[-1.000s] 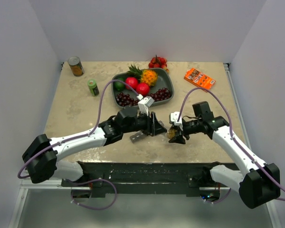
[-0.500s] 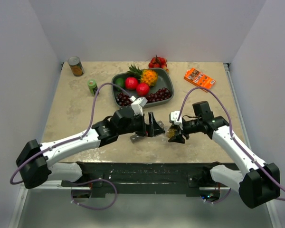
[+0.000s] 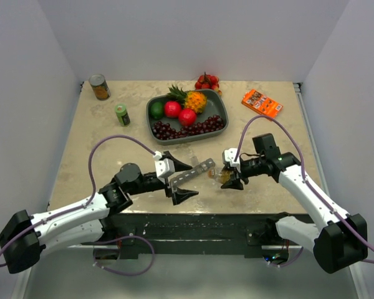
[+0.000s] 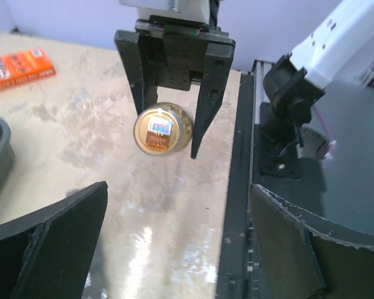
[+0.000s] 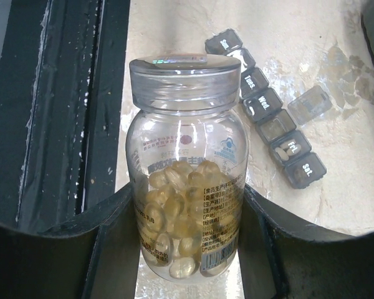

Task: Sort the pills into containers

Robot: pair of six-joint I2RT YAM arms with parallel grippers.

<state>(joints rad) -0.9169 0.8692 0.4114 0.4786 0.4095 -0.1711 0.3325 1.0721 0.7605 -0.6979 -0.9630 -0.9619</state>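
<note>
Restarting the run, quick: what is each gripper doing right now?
Left gripper: open, holding nothing.
Right gripper: closed on the pill bottle, lid on.

The beige, stone-patterned tabletop [image 3: 93, 146] carries a tin can [image 3: 100, 87] in its far left corner, with a small green bottle [image 3: 122, 114] a little nearer and to its right. A grey tray [image 3: 227, 119] sits mid-width in the far half, a bunch of red tomatoes [image 3: 206, 81] behind it at the far edge, and an orange box [image 3: 262, 103] toward the far right corner. The containers [image 3: 192, 173], a dark strip with one lid open, lie aslant near the middle of the near edge.
</note>
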